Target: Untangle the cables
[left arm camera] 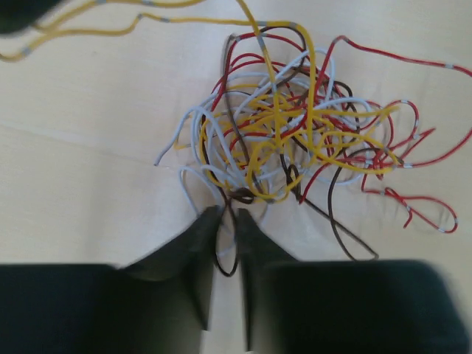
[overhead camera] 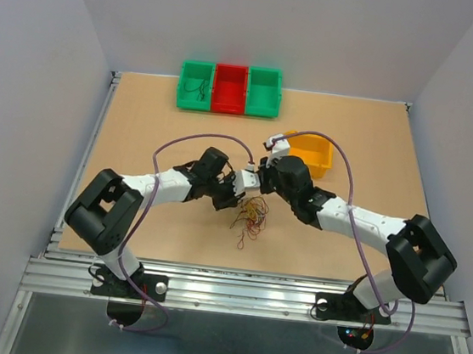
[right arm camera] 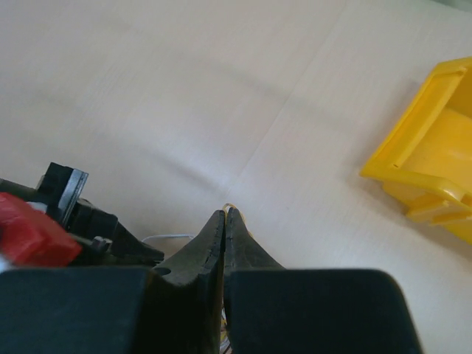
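The cables are a small tangle of red, yellow, white and dark brown wires on the table between the two arms. In the left wrist view the cables lie just ahead of my left gripper. Its jaws stand a narrow gap apart, with a dark brown loop and a white strand in the gap. My left gripper is at the tangle's upper left edge. My right gripper is shut, with a yellow wire showing at its tip. From above, my right gripper hangs just above the tangle.
A yellow bin stands right behind the right wrist, and its rim shows at the right of the right wrist view. A green bin, a red bin and another green bin line the far edge.
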`<action>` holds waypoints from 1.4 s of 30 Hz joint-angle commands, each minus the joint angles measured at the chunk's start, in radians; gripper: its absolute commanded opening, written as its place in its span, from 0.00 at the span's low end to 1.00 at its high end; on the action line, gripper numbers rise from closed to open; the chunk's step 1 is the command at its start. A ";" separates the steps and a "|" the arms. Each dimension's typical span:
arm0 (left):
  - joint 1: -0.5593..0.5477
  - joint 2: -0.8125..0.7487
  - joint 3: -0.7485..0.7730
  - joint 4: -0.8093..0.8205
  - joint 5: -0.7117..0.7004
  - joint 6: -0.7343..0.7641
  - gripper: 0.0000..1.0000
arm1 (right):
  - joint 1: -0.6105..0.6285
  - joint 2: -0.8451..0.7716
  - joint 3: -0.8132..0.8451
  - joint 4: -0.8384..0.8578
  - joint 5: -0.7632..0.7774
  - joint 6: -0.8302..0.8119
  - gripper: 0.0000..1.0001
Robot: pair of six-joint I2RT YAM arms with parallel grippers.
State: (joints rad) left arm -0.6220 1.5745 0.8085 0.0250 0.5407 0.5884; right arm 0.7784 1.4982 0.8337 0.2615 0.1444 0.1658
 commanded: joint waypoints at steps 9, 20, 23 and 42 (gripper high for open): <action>0.054 -0.129 0.021 0.024 -0.042 -0.047 0.00 | -0.001 -0.209 -0.128 0.053 0.216 0.041 0.01; 0.383 -0.307 -0.018 0.208 -0.084 -0.231 0.00 | -0.004 -0.521 -0.266 -0.018 0.356 0.067 0.01; 0.384 -0.327 -0.028 0.204 -0.018 -0.220 0.00 | -0.004 -0.562 -0.281 -0.019 0.316 0.067 0.01; 0.565 -0.458 -0.095 0.366 -0.240 -0.341 0.00 | -0.004 -0.736 -0.341 -0.051 0.419 0.086 0.01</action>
State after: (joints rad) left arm -0.0639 1.1801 0.7368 0.2913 0.2974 0.2794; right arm 0.7776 0.8200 0.5194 0.1940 0.5201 0.2428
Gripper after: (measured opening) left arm 0.040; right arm 0.024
